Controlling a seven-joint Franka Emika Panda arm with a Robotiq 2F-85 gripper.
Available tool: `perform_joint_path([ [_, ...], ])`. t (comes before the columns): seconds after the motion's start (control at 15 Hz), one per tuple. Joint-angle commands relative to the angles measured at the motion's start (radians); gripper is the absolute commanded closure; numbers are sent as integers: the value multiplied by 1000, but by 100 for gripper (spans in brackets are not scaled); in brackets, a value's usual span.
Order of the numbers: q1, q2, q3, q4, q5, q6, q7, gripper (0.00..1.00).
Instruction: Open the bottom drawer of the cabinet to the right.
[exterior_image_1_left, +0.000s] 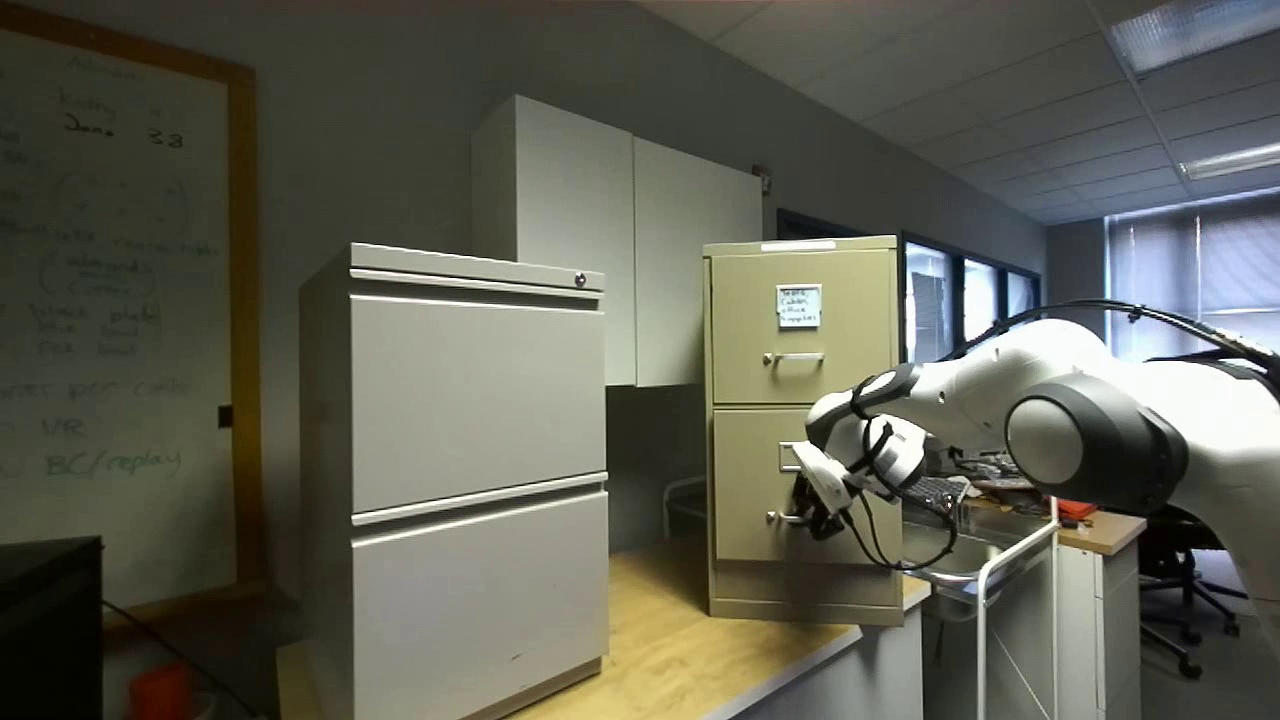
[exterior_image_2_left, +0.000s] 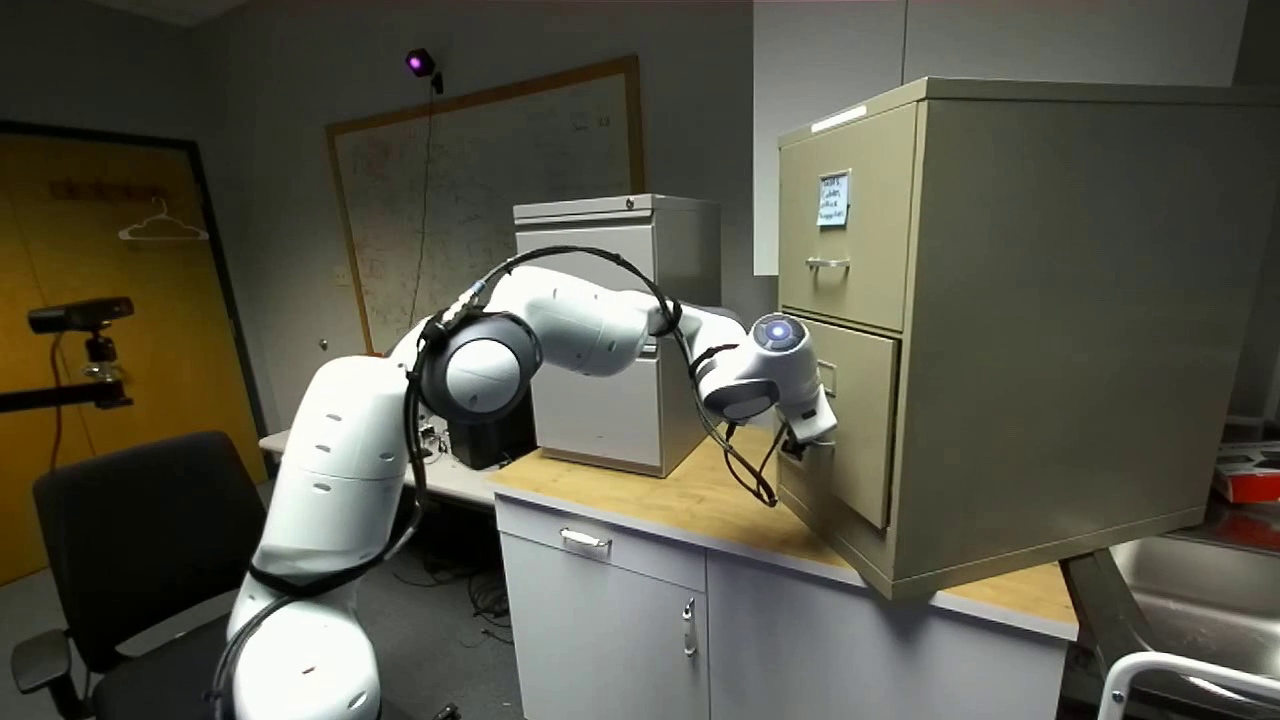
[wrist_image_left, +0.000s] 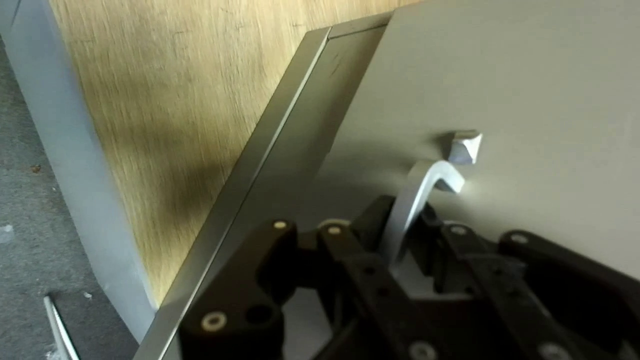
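Note:
The beige-yellow cabinet (exterior_image_1_left: 804, 608) stands on a wooden worktop; it also shows in an exterior view (exterior_image_2_left: 1060, 300). Its bottom drawer (exterior_image_1_left: 745, 470) is a plain beige panel with a silver handle (wrist_image_left: 417, 192) and a small latch (wrist_image_left: 466, 147) beside it. In an exterior view, the bottom drawer (exterior_image_2_left: 865, 430) stands slightly proud of the frame, with a dark gap along its edge. My gripper (wrist_image_left: 405, 207) has its black fingers on both sides of the handle, closed on it. The gripper shows in both exterior views (exterior_image_1_left: 815, 512) (exterior_image_2_left: 794, 446), partly hidden by the wrist.
A pale grey cabinet (exterior_image_1_left: 480, 400) stands on the same worktop (exterior_image_1_left: 650, 640). The beige cabinet's front corner overhangs the worktop edge. White cupboards (exterior_image_1_left: 575, 230) hang behind. A white-railed cart (exterior_image_1_left: 1015, 560) and a sink (exterior_image_2_left: 1190, 600) are beside the beige cabinet.

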Motion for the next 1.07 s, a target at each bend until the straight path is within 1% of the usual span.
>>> perform_joint_path([
  [0.0, 30, -150, 54, -179, 60, -35, -116, 97],
  [0.53, 83, -317, 56, -409, 126, 26, -247, 97],
  [1.0, 143, -463, 67, -607, 136, 109, -273, 97],
])
